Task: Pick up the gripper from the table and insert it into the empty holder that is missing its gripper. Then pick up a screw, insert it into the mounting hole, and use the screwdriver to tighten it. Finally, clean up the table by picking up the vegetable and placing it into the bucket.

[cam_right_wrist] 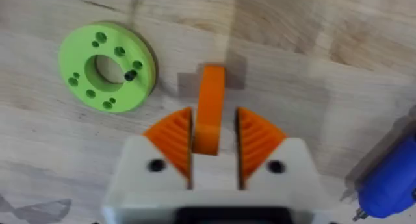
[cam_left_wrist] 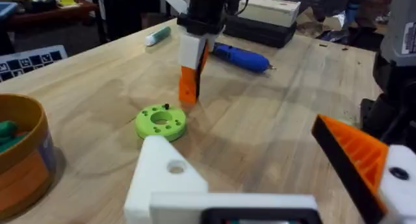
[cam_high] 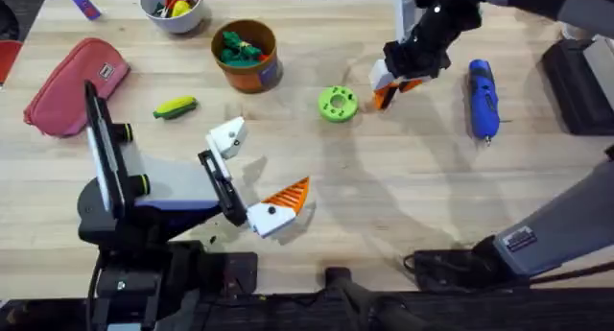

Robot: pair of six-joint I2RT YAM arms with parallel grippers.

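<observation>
My right gripper (cam_high: 395, 82) is closing on the small orange gripper (cam_right_wrist: 210, 113), which is between the two orange pads (cam_right_wrist: 174, 136). It hangs low over the table (cam_left_wrist: 188, 86), just right of the green disc (cam_high: 337, 104). My left gripper (cam_high: 257, 170) stands open at the table's middle. One side is the bare white holder (cam_left_wrist: 166, 178) with a mounting hole; the other carries an orange finger (cam_left_wrist: 354, 156). A black screw (cam_right_wrist: 130, 75) stands in the green disc. The blue screwdriver (cam_high: 483, 99) lies to the right. The yellow vegetable (cam_high: 176, 107) lies left of the orange-brown bucket (cam_high: 247, 55).
A red pouch (cam_high: 77, 84) lies at the far left. A white bowl with scissors (cam_high: 175, 7) stands at the back, and dark green toy vegetables sit in the bucket. A marker (cam_left_wrist: 157, 35) lies far back. Dark boxes (cam_high: 580, 86) stand at the right edge.
</observation>
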